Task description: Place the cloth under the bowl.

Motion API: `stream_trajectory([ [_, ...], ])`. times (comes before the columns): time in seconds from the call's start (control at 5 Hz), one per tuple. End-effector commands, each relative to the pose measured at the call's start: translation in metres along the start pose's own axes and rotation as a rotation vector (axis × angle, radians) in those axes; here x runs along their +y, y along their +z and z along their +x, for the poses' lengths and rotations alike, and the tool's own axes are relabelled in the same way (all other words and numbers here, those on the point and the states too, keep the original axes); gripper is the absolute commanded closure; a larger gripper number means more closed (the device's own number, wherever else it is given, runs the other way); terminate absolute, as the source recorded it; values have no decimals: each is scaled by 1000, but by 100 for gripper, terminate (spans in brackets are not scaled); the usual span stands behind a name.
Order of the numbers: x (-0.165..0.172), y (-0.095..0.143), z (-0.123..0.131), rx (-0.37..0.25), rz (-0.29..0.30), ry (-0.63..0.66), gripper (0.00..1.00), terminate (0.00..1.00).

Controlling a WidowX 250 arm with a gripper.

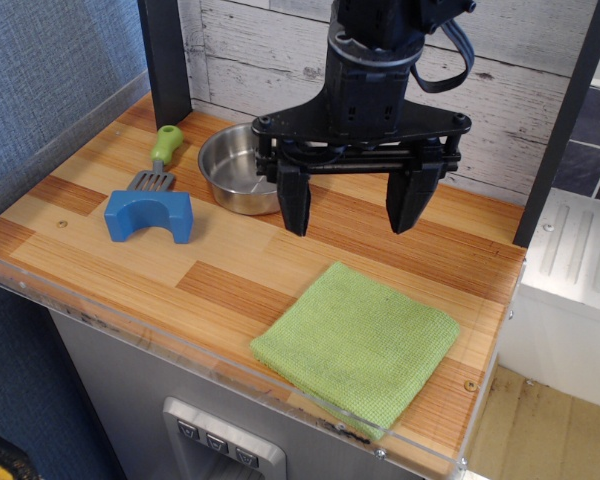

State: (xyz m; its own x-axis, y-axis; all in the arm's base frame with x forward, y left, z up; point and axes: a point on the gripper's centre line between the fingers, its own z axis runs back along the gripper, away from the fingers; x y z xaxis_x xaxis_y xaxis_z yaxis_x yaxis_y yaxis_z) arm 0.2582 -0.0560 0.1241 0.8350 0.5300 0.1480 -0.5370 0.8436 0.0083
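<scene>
The lime-green cloth (358, 343) lies flat on the wooden counter at the front right, one corner near the front edge. The shiny steel bowl (236, 168) stands at the back middle, apart from the cloth, partly hidden by the gripper. My gripper (349, 206) hangs above the counter between bowl and cloth, over the cloth's far edge. Its two black fingers (293, 203) are spread wide and hold nothing.
A blue arch-shaped block (149, 215) lies at the left. A spatula with a green handle (163, 150) lies behind it. A black post (166, 60) stands at the back left. A clear lip runs along the counter's front edge (280, 395).
</scene>
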Motion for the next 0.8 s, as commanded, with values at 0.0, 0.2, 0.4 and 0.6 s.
stream_trajectory([
  [0.0, 0, 0, 0, 0, 0, 0, 0, 0],
  [0.2, -5, -14, -4, -11, 15, -51, 0, 0],
  [0.4, -6, -28, -10, -1, 1, -104, 0, 0],
  [0.6, -7, -40, -10, -2, 12, -183, 0, 0],
])
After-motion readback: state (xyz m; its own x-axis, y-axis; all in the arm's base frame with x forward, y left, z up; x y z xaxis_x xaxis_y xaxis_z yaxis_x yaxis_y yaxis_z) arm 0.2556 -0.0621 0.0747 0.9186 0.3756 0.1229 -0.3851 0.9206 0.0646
